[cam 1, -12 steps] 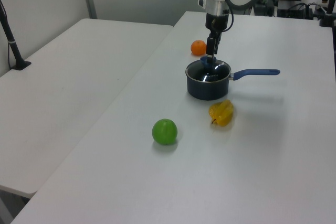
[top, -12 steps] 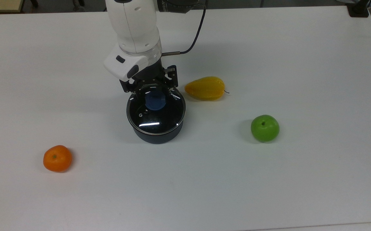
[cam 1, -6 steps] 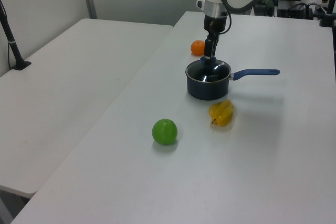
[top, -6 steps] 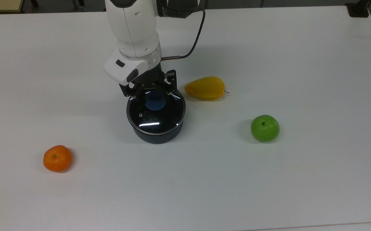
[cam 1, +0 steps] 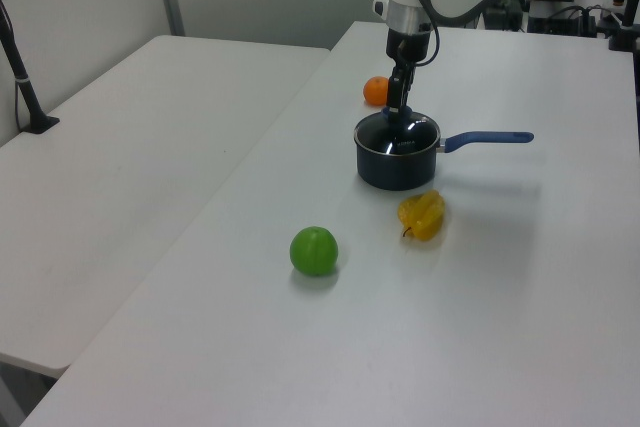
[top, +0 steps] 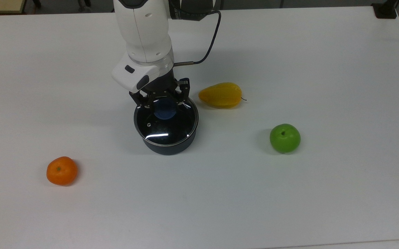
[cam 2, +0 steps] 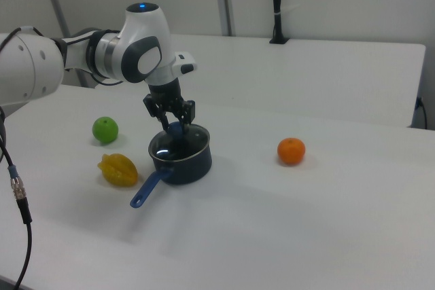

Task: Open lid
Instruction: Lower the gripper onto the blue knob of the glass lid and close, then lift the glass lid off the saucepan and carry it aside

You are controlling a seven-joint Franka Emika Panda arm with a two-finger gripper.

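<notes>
The lid (top: 166, 129) is round clear glass with a metal rim and a blue knob (top: 165, 110). It sits over the dark saucepan (top: 168, 147), a touch off-centre toward the top view's left. My gripper (top: 164, 103) comes straight down from above and is shut on the knob. In the left view the gripper (cam 1: 398, 112) stands above the pan (cam 1: 395, 172), whose blue handle (cam 1: 490, 137) points toward the left view's right. The right view shows the gripper (cam 2: 175, 125) at the knob, with the lid (cam 2: 178, 142) still resting on the pan.
A yellow starfruit (top: 220, 95) lies close to the pan on the top view's right. A green apple (top: 284, 138) sits further right, and an orange (top: 62, 170) lies at the front left. The arm's black cable (top: 209, 41) hangs behind the gripper.
The gripper has closed further with the knob in its fingers. The lid's rim has shifted a little toward the top view's left, still on the pan. The fruits have not moved.
</notes>
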